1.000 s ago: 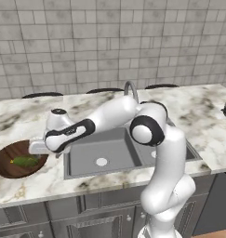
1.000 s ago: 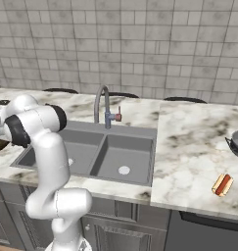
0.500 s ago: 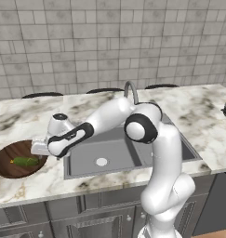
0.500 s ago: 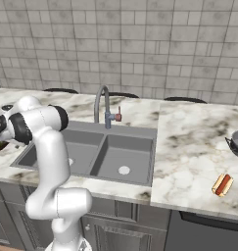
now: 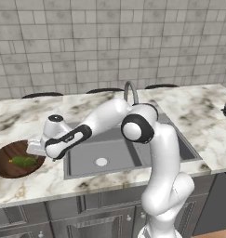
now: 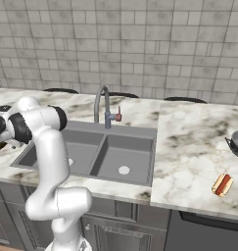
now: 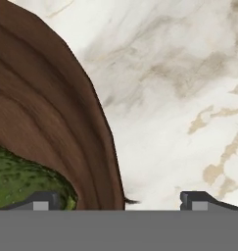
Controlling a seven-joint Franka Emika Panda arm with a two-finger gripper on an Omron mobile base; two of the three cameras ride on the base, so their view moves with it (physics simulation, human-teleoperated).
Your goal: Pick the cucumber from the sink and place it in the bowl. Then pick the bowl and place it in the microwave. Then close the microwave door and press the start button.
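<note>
Marbled white stone forms the surface (image 5: 21, 118) on which the work is set, with grey tiled wall behind and the sink (image 5: 114, 153) let into it. At the left end of that surface the bowl (image 5: 7, 160) is seen, dark brown and wide, and the cucumber (image 5: 23, 161) is found lying inside it, so the first part of the task is judged done. The gripper (image 5: 34, 148) is held low over the bowl's right rim; in the hand view the two finger tips are seen well apart, one over the inside of the bowl beside the cucumber (image 7: 22, 179) and the other over bare stone, so the jaws are spread and nothing is pinched between them, with the rim of the bowl (image 7: 98, 122) lined up in the gap. The bowl is judged stiff and fairly light, wooden with a grained, matte face that should not slip much, and not fragile. Its width rules out a hold across the whole body, so the thin rim wall is taken as the only sensible place to be gripped. Held from one side, the bowl may be expected to tip, and the small loose cucumber could be rolled toward the low edge, so a level, slow carry would be called for
</note>
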